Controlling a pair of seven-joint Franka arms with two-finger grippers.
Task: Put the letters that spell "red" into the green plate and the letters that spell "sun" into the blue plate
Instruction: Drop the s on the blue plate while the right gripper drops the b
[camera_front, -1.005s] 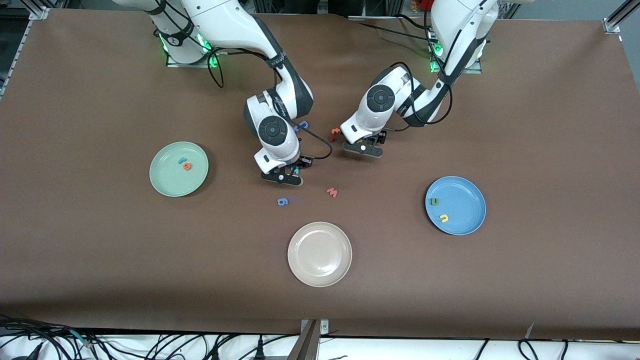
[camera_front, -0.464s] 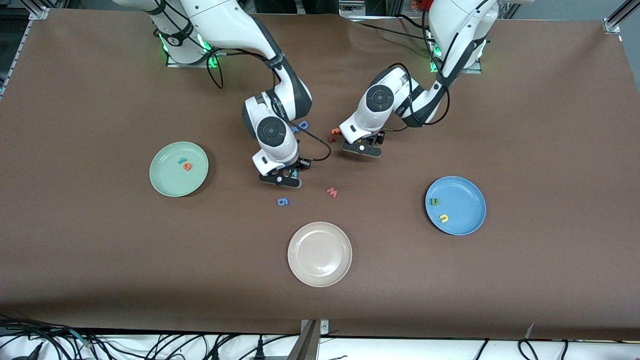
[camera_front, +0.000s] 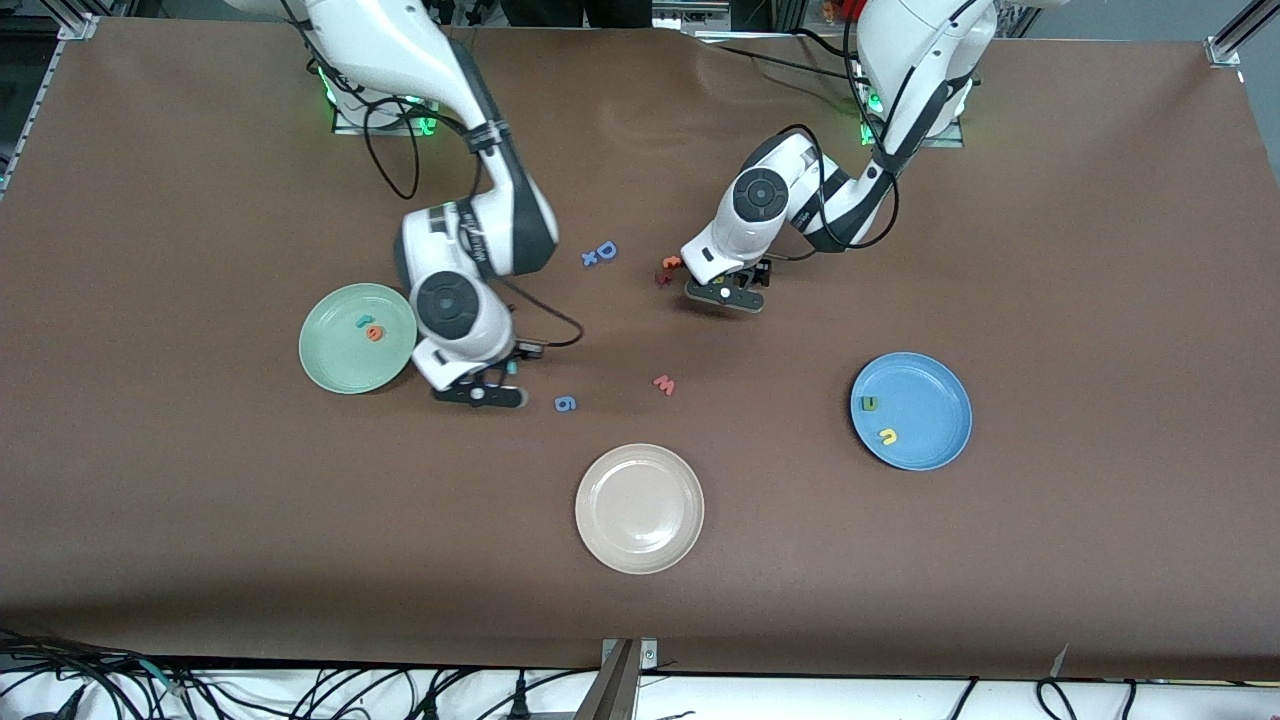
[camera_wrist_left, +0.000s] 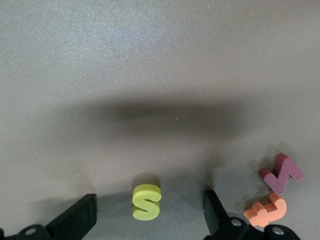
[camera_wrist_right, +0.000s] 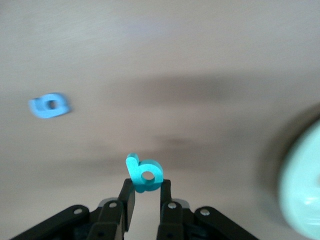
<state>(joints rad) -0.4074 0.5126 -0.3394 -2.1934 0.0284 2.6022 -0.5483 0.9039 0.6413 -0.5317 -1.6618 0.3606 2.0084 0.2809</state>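
Teal foam shows between the fingers of the right gripper (camera_wrist_right: 146, 192): they are pinched together on the teal "d" (camera_wrist_right: 145, 174), held in the air just beside the green plate (camera_front: 335, 375), on the side toward the blue "g" (camera_front: 565, 403). In the green plate lie the teal "r" (camera_front: 362, 321) and the orange "e" (camera_front: 374, 333). The grip catches only the letter's lower edge, so I judge it could twist loose or drop short of the rim.

Well away from the green plate, toward the left arm's end, the left gripper (camera_wrist_left: 150, 217) stands low with its fingers apart around the yellow "s" (camera_wrist_left: 146, 201). An orange letter (camera_wrist_left: 265, 210) and a maroon letter (camera_wrist_left: 281, 172) lie just beside one finger and could be nudged or pinched along. The blue plate (camera_front: 940, 378) holds the green "u" (camera_front: 871, 403) and the yellow "n" (camera_front: 887, 436).
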